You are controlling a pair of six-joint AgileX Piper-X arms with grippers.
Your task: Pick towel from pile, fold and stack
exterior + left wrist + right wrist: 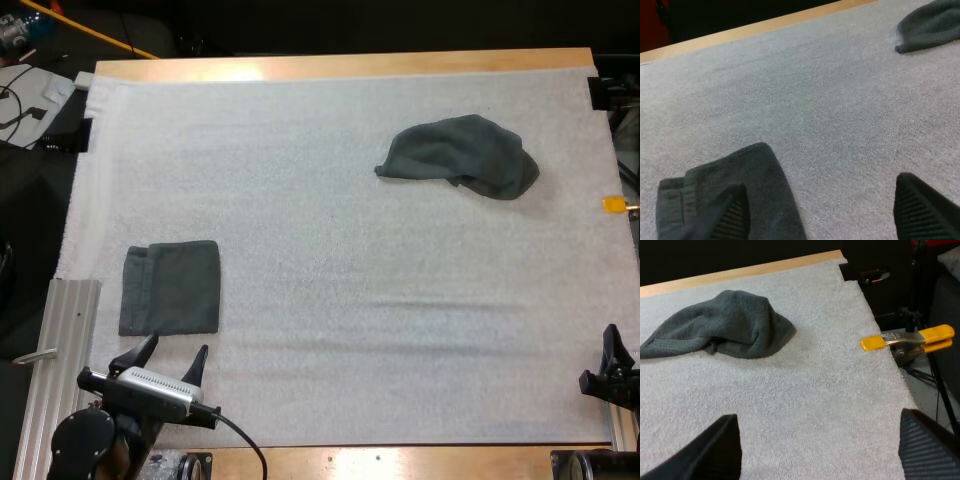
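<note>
Nearest, at about 7 o'clock on the mat (330, 250), the left end effector (177, 348) hangs with its two black fingers spread wide and nothing between them. At about 4 o'clock, by the mat's edge, the right end effector (817, 416) is likewise spread and empty. Its wrist view shows bare mat between the two fingers.

Just beyond the left end effector, at about 8 o'clock, lies the folded towel (172, 288). It is dark grey-green, a flat, nearly square packet with straight edges and a hemmed band along its 9 o'clock side. The high view puts one left fingertip just short of the towel's near edge. The left wrist view shows that finger in front of the cloth; it seems to hover clear, though contact cannot be ruled out. That wrist view also brings out the layered hem and a rounded corner, which the high view flattens.

Well apart, at about 1 o'clock, the crumpled towel (460, 155) sits alone on the mat. It is the same colour, a humped, lopsided mound tapering toward 9 o'clock. The right wrist view shows its height and a stitched hem at the tapering end, while the high view gives its outline from above. Beyond it, at 12 o'clock, runs the wooden edge of the table (350, 66).
</note>
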